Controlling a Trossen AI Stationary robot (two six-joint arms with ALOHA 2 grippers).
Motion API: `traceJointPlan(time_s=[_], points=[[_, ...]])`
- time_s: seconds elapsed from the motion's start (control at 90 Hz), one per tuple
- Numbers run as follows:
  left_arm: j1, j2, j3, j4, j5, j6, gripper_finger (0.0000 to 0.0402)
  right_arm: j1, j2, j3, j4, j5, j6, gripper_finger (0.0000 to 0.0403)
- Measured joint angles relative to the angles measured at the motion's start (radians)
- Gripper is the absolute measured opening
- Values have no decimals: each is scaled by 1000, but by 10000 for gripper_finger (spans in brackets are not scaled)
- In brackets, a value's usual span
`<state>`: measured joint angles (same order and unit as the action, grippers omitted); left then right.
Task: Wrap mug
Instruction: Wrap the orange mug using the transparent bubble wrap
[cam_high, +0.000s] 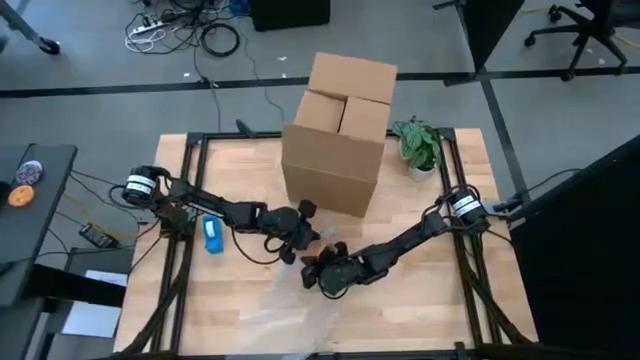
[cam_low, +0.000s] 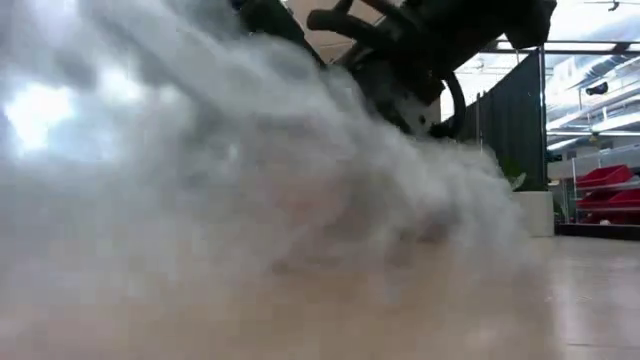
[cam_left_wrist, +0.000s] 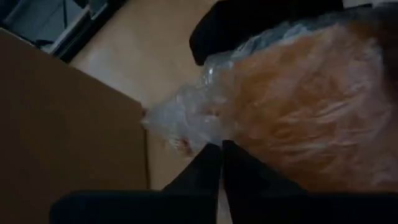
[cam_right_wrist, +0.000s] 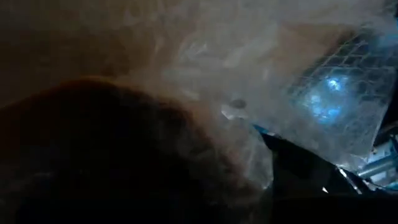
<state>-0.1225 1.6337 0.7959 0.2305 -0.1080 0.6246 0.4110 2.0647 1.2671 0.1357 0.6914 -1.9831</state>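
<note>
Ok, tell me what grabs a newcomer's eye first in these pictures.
The tall cardboard box at the table's back centre dominates. In front of it, the left end effector and right end effector meet over clear bubble wrap. A blue object lies at the left, a potted plant back right.

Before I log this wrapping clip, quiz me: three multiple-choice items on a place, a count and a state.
1. Where is the cardboard box?
A. At the table's far side, beyond both grippers
B. On the floor
C. At the table's near edge

2. How many potted plants stand on the table?
A. None
B. One
C. Three

3. What state is the left gripper in?
A. Wide open
B. Out of view
C. Shut on the clear wrap

Key: 1 A, the high view shows it beyond the left gripper and right gripper. 2 B, one plant beside the box. 3 C, its fingers meet on the wrap in the left wrist view.
</note>
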Motion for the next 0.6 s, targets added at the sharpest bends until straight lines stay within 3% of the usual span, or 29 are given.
traceJointPlan(time_s=[0.322,0.6], points=[[-34,0,9,-15,-71,55,2,1,-5,1,-84,-87,-61,53],[-98,0,146,-229,-221,133,1,10,-7,2,-156,-124,-72,53]])
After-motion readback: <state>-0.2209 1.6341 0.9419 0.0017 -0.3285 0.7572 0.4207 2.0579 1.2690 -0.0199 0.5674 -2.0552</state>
